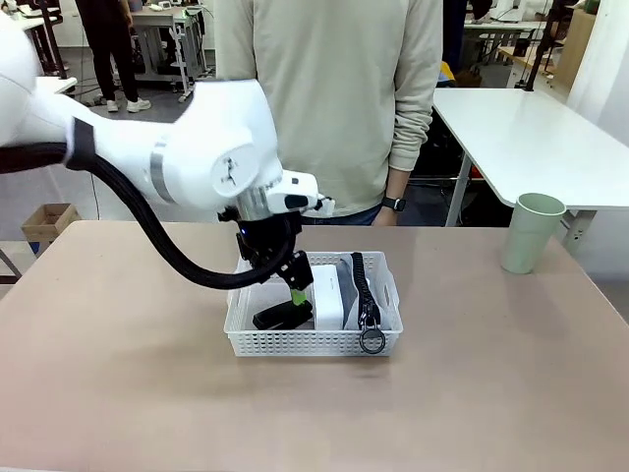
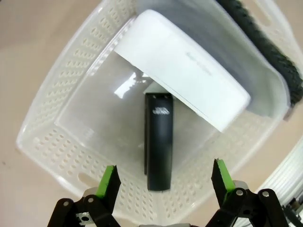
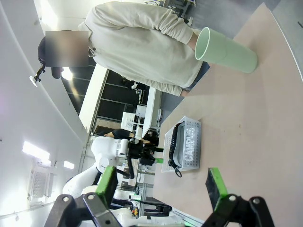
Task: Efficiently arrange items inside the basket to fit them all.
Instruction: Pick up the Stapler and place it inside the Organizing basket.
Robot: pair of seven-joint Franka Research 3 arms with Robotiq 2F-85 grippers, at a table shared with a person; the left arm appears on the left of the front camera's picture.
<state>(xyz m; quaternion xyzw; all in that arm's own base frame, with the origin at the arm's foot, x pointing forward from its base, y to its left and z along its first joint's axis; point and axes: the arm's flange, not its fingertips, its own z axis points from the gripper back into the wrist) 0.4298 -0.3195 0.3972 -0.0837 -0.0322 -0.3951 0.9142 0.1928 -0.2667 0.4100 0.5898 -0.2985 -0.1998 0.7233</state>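
The white basket (image 1: 385, 339) sits mid-table. Inside it the small black stapler (image 1: 283, 317) lies flat on the left, and the white box (image 1: 329, 297) leans tilted against the grey pouch (image 1: 345, 270), whose black strap (image 1: 362, 285) and ring (image 1: 371, 341) hang over the front rim. My left gripper (image 1: 295, 281) hovers open just above the stapler (image 2: 158, 137), its green pads (image 2: 110, 182) either side of it, with the box (image 2: 184, 71) and basket wall (image 2: 42, 109) beyond. The pale green cup (image 1: 533, 232) stands far right. My right gripper (image 3: 161, 185) is open in the air, off from the cup (image 3: 227, 49) and the basket (image 3: 166, 142).
A person (image 1: 339, 98) stands at the table's far edge behind the basket, hands down. The basket's end wall faces the right wrist view. Bare tabletop (image 1: 118, 334) lies to the left and in front. A second white table (image 1: 531, 138) stands behind on the right.
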